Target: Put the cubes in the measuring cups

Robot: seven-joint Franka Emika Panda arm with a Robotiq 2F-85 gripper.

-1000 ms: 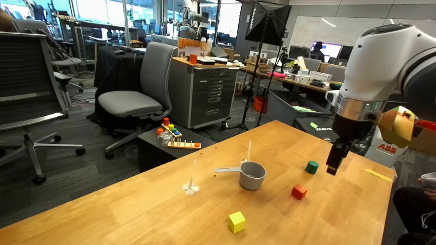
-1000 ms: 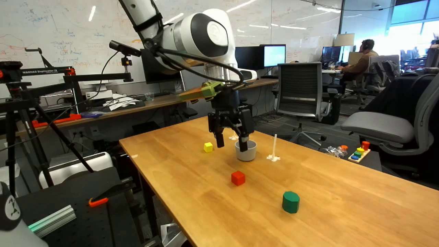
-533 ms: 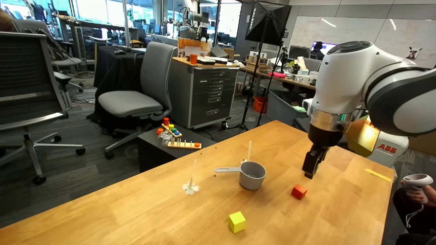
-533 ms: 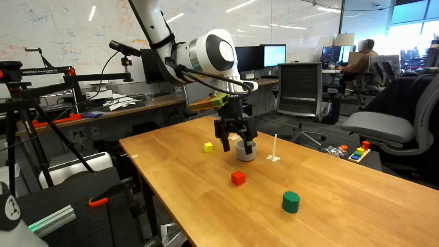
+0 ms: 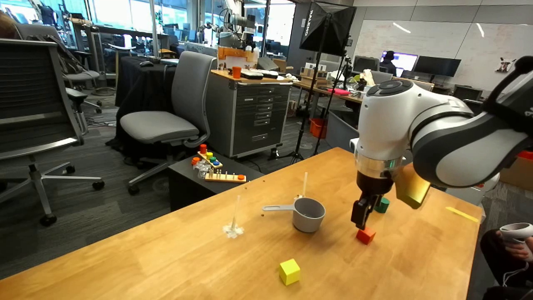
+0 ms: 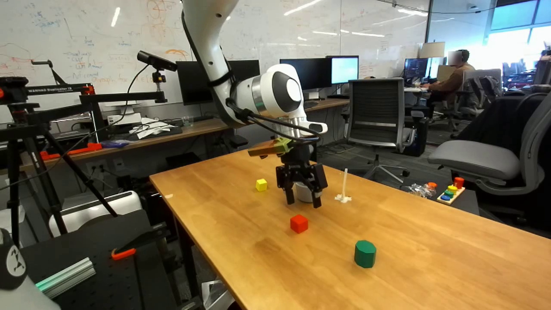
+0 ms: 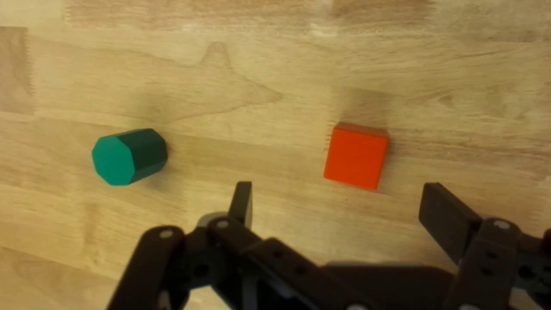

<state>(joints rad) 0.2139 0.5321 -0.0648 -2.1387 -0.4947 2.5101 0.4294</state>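
Over the tabletop hangs my gripper (image 7: 339, 196), its fingers wide apart with nothing between them. Just ahead of the fingertips in the wrist view lies the red cube (image 7: 356, 158), on the wood below their level. A faceted green block (image 7: 125, 157) stands off to the left there; in an exterior view the arm partly covers this green block (image 5: 382, 205). The yellow cube (image 5: 290, 271) sits apart on the table and is out of the wrist view. The grey measuring cup (image 5: 308, 215) stands upright, its straight handle sticking out sideways; the gripper partly hides this cup (image 6: 304, 193) in an exterior view.
Thin whitish sticks rise from white patches on the tabletop: one stick (image 5: 237, 212) stands beyond the cup's handle, another stick (image 5: 305, 184) behind the cup. A yellow tape strip (image 5: 462, 214) lies near the table's edge. Pegged toys (image 5: 225, 178) rest on a low black box (image 5: 189, 193).
The open gripper has come down and, in an exterior view, shifted left, closer to the red cube. The green block shows partly again from behind the arm. Cubes and cup have stayed put.
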